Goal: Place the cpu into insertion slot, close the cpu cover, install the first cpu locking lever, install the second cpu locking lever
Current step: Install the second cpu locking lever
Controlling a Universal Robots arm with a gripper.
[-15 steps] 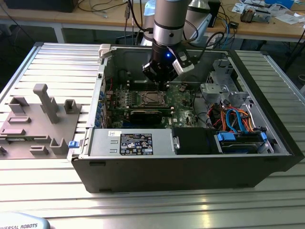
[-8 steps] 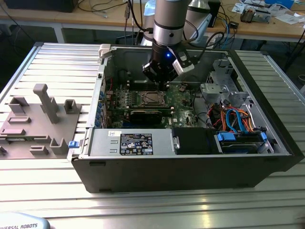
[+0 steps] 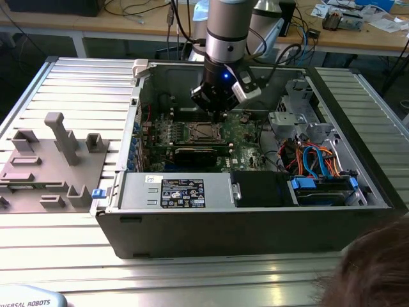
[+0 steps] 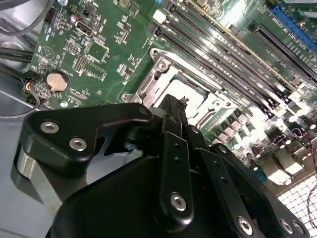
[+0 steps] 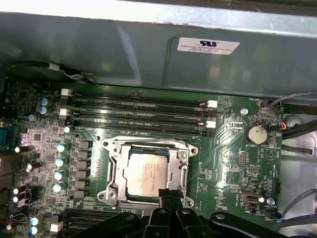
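The cpu lies flat in the insertion slot on the green board, its silver-grey top showing through the window of the cpu cover, which lies down around it. My gripper hangs just above the chip's edge with its black fingers pressed together, shut and holding nothing. The second wrist view has the fingertips right over the bright cpu. From the exterior view, the gripper sits inside the open computer case, directly over the socket.
Long black memory slots run beside the socket, and a coin battery sits on the board. The case wall rises close behind. A power supply, coloured cables, a grey fixture and a person's head are nearby.
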